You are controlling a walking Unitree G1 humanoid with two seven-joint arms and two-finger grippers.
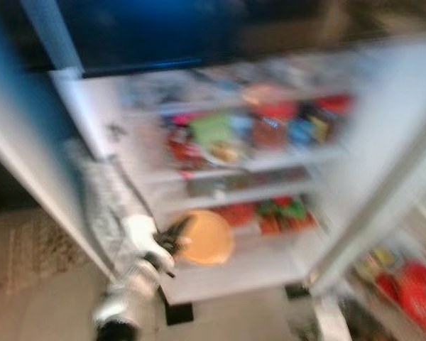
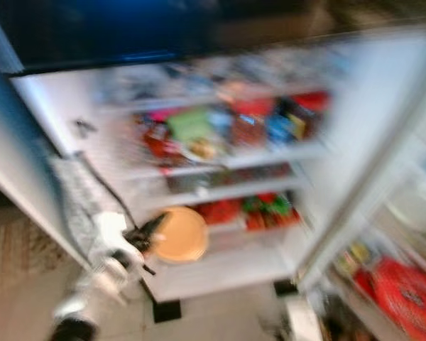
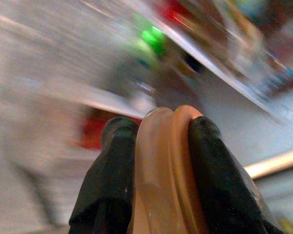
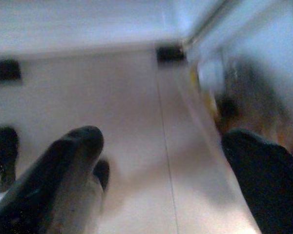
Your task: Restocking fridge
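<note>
Left claw (image 3: 158,161) clamped on the orange plate's (image 1: 207,238) rim before the fridge's lowest shelf (image 1: 234,273); right claw (image 4: 161,180) spread apart.

Both head views were heavily motion-blurred. Packages on the fridge shelves (image 1: 270,160) appeared only as red, green and blue smears; no label or shape was legible. Items in the door rack (image 1: 405,284) were cut off by the frame edge. In the left wrist view, the orange disc (image 3: 168,170) ran out of frame below, and the background shelves were smeared. In the right wrist view, the floor (image 4: 136,146) and fridge base were blurred.
</note>
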